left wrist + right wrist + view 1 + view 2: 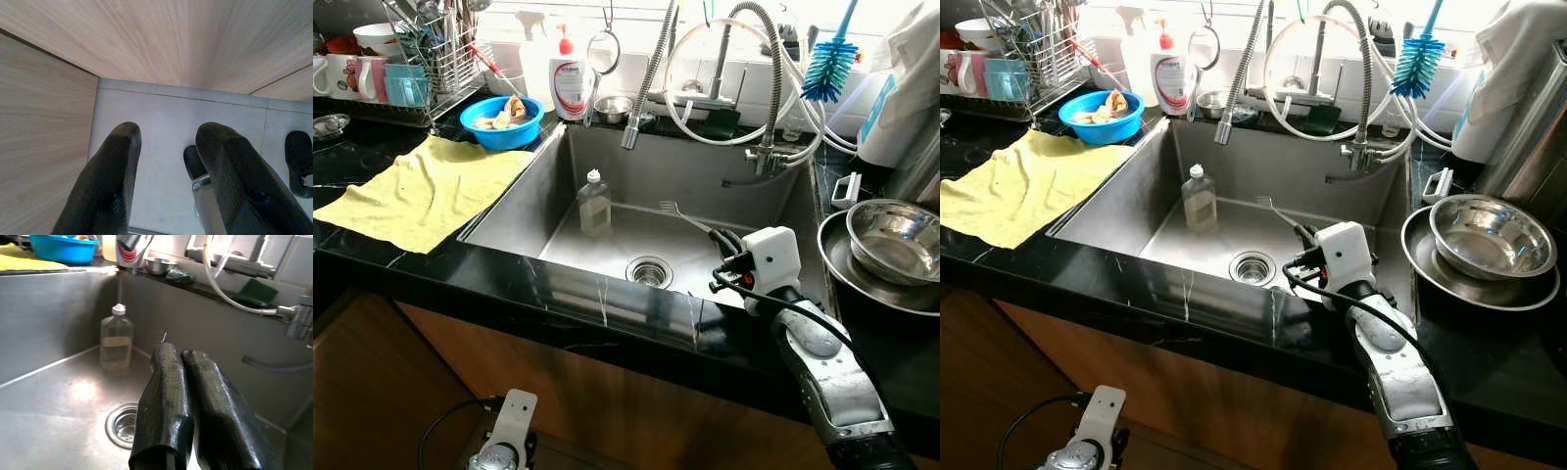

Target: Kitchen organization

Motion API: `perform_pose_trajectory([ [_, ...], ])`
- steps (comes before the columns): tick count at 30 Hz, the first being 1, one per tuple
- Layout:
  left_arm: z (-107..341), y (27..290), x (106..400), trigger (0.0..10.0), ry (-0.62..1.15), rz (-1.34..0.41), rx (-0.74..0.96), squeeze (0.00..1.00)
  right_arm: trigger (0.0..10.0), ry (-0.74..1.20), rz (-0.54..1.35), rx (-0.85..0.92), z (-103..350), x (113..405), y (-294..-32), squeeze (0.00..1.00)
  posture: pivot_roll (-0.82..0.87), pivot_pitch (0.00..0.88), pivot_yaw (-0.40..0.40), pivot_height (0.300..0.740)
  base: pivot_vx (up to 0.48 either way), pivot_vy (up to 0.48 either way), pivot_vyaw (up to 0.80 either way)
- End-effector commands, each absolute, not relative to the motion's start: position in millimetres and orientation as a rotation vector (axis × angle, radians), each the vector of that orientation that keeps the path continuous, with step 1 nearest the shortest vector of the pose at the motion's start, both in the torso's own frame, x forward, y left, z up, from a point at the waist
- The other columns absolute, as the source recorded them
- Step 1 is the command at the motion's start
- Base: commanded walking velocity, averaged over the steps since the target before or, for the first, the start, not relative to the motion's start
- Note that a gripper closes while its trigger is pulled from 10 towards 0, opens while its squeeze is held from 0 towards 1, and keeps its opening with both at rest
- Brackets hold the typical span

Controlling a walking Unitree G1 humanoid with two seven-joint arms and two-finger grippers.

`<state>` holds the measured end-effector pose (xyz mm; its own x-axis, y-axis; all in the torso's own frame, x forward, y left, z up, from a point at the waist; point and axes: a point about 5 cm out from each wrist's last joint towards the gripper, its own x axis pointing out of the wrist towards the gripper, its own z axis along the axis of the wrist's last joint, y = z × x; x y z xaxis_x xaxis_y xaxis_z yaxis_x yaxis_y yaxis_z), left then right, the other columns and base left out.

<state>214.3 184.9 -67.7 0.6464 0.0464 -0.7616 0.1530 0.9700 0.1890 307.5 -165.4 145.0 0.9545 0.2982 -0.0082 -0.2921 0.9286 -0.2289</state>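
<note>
Black marble counter (558, 294) surrounds a stainless steel sink (519, 211), lit from a bright window behind. Reaching over the front rim, the right gripper (713, 233) hangs low in the basin, its two black fingers (164, 396) pressed together around the handle of a fork (677, 212), whose tines stick out well beyond the fingertips toward the back wall. Below and slightly left of the fingertips is the drain (649, 271); farther left stands a clear bottle (594, 204) with a white cap, upright on the sink floor. Right of the arm, on the counter, a steel bowl (898, 238) sits in a steel plate (862, 277). Well to the left lie a yellow cloth (421, 191) and a blue bowl (502, 122). Down by the wooden cabinet front, the left gripper (166, 147) hangs idle, fingers parted and empty, over grey floor tiles (146, 122).
</note>
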Motion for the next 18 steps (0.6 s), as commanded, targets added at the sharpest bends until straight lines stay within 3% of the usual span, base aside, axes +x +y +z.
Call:
perform_pose_trajectory([
  [1,-68.5,185.4,213.1,10.0,0.879,-0.067,0.260,0.00,10.0,-0.051,0.264,-0.235,152.6,313.2,-171.9,0.00,-0.13,0.000,0.014,0.740,0.000,0.000,0.00],
  [8,-68.1,185.2,213.9,10.0,0.877,-0.072,0.260,0.00,10.0,-0.042,0.174,-0.211,155.4,320.6,-184.5,0.00,-0.13,0.000,0.014,0.740,0.000,0.000,0.00],
  [18,-66.7,185.7,216.0,10.0,0.871,-0.078,0.265,0.00,10.0,-0.031,0.173,-0.187,148.8,322.0,-180.4,0.00,-0.12,0.000,0.017,0.740,0.000,0.000,0.00],
])
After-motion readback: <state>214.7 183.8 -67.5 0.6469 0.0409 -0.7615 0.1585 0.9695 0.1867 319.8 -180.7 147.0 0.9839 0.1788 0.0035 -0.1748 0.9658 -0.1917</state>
